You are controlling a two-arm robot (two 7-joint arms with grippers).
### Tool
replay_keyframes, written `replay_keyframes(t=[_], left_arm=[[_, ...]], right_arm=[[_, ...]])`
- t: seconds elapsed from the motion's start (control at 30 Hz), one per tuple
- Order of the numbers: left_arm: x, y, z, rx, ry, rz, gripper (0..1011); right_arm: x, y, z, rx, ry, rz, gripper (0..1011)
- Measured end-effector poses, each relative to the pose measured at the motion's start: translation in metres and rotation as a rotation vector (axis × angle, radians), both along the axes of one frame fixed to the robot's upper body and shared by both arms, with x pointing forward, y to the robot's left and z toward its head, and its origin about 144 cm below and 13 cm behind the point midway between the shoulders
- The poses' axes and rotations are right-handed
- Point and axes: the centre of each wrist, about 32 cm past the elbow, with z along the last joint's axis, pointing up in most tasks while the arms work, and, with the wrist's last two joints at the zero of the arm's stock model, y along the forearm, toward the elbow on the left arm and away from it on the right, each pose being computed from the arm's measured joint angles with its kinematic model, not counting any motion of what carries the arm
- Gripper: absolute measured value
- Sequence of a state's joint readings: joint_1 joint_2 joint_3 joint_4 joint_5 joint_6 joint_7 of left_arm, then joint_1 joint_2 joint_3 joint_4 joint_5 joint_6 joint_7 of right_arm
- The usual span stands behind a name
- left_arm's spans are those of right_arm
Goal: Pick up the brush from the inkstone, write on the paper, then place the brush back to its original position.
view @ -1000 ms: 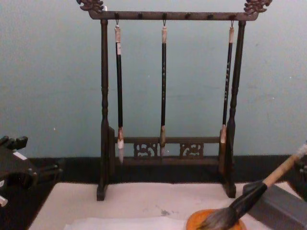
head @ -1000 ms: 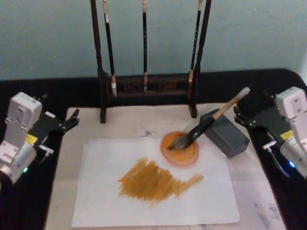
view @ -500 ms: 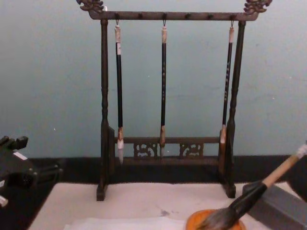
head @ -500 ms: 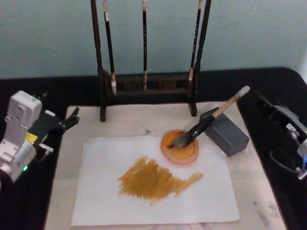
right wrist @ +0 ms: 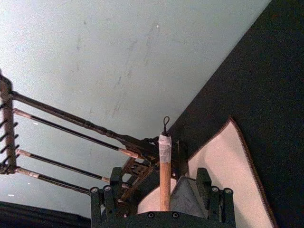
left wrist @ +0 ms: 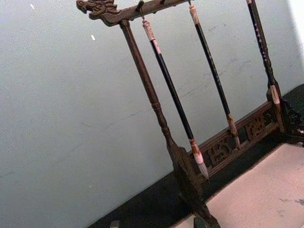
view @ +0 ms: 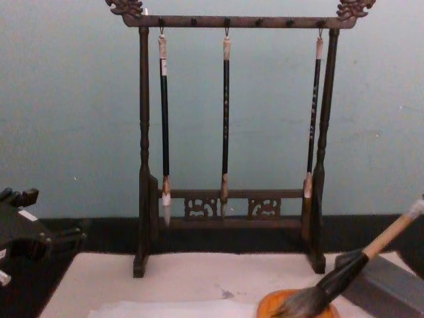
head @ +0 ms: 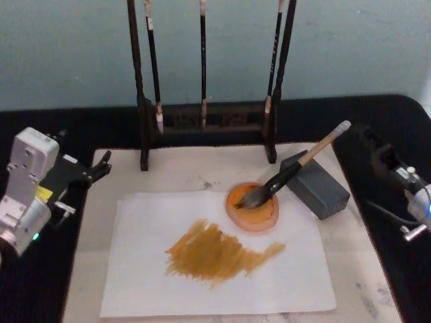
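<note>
The brush lies slanted, its grey tuft in an orange dish and its handle leaning on the dark grey inkstone block; in the chest view the brush shows at the lower right. The white paper carries a broad orange-brown smear. My right gripper is open just off the handle's pale end, apart from it. In the right wrist view the handle runs up the middle between the spread fingers of that gripper. My left gripper rests open at the mat's left edge, holding nothing.
A dark wooden rack with three slim black brushes hanging from it stands behind the paper. A cream mat with a small dark smudge lies under everything on the black table. Bare mat lies to the right of the inkstone.
My right arm has drawn back to the right and turned, so its gripper now points at the brush's pale end. Brush, paper and left arm are unmoved.
</note>
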State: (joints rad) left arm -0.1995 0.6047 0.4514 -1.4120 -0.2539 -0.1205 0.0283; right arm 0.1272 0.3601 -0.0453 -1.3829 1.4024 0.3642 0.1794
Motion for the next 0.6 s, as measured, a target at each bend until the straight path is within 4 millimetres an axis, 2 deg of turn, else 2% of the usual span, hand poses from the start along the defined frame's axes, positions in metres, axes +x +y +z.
replay_keyframes(t=[0.37,0.6], left_arm=[[0.0,0.0,0.0,0.0,0.0,0.0,1010],[0.0,0.0,0.0,0.0,0.0,0.0,1010]], right_arm=[[0.042,0.012,-0.007,-0.018,0.01,0.051,1000],[0.059,0.019,-0.008,-0.058,0.005,0.072,1000]])
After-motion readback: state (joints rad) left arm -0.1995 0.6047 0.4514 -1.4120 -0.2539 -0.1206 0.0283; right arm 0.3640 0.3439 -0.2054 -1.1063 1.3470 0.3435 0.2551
